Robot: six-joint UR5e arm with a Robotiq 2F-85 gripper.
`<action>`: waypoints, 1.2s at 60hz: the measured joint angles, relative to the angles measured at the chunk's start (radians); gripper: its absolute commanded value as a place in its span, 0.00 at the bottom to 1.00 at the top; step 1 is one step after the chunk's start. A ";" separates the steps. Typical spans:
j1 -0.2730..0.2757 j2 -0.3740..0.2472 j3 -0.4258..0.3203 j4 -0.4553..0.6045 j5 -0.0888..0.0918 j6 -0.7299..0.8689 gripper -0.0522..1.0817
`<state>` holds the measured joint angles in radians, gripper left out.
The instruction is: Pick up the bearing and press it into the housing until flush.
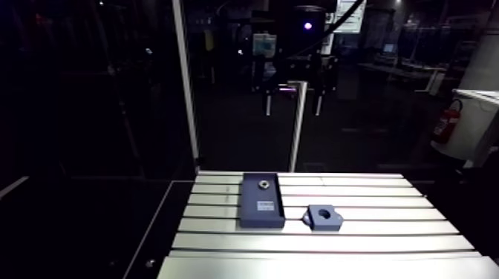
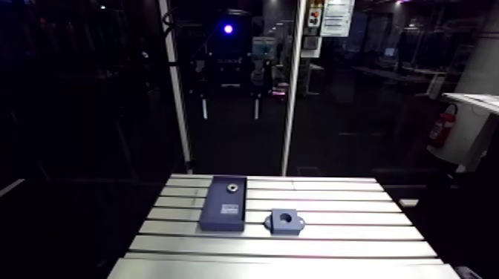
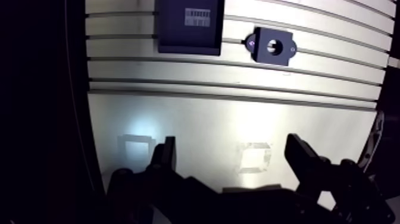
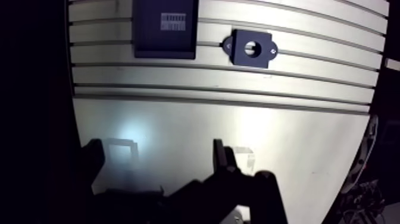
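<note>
Pincer: fingers spread wide, nothing between them, only bare worktop below. It hovers over the smooth near strip, well short of both parts.

Ahead of it, past several slots: housing, a small dark piece with side ears and a round bore facing up. It lies flat on the worktop with no clamp or fixture visible. Just beside it, not touching, is a longer dark holder block with a pale striped label.

Farthest: bearing, a small metal ring at the far end of the holder block. It shows only in the arm view, because the wrist view cuts the block off before it. Cannot tell whether it sits in a recess or on top.

Judged stage: approach only, pickup not yet begun.

What could go wrong, as I judge it:
- Bearing is out of the wrist camera's sight. A descent lined up on the label end of the block would miss the ring altogether.
- Ring is small and low. Fingertips may strike the block face first, or pinch off-centre and flick it away.
- If it does sit in a recess, a shallow grip on the rim could slip on the lift.
- Housing looks unfixed. A press that is off-axis could shove it sideways along the worktop.
- A bearing carried tilted could cock in the bore and jam proud instead of flush.
- The travel from the block to the housing is short, which leaves little room to correct the tilt.
</note>
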<state>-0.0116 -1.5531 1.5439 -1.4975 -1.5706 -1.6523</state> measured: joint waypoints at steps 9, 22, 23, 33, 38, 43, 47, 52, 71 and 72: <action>0.001 0.004 -0.001 -0.003 0.000 0.000 0.05; 0.003 0.037 -0.013 -0.042 0.000 0.000 0.05; 0.003 0.041 -0.014 -0.047 0.000 0.000 0.05; 0.007 0.092 -0.029 -0.095 0.001 0.006 0.05; 0.010 0.121 -0.035 -0.122 0.002 0.010 0.05; 0.011 0.151 -0.041 -0.153 0.003 0.013 0.05; 0.013 0.173 -0.044 -0.180 0.003 0.016 0.05; 0.014 0.198 -0.048 -0.214 0.001 0.017 0.05; 0.016 0.302 -0.060 -0.298 -0.003 0.024 0.05; 0.016 0.308 -0.060 -0.302 -0.003 0.024 0.05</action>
<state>0.0044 -1.2455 1.4838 -1.7995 -1.5737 -1.6282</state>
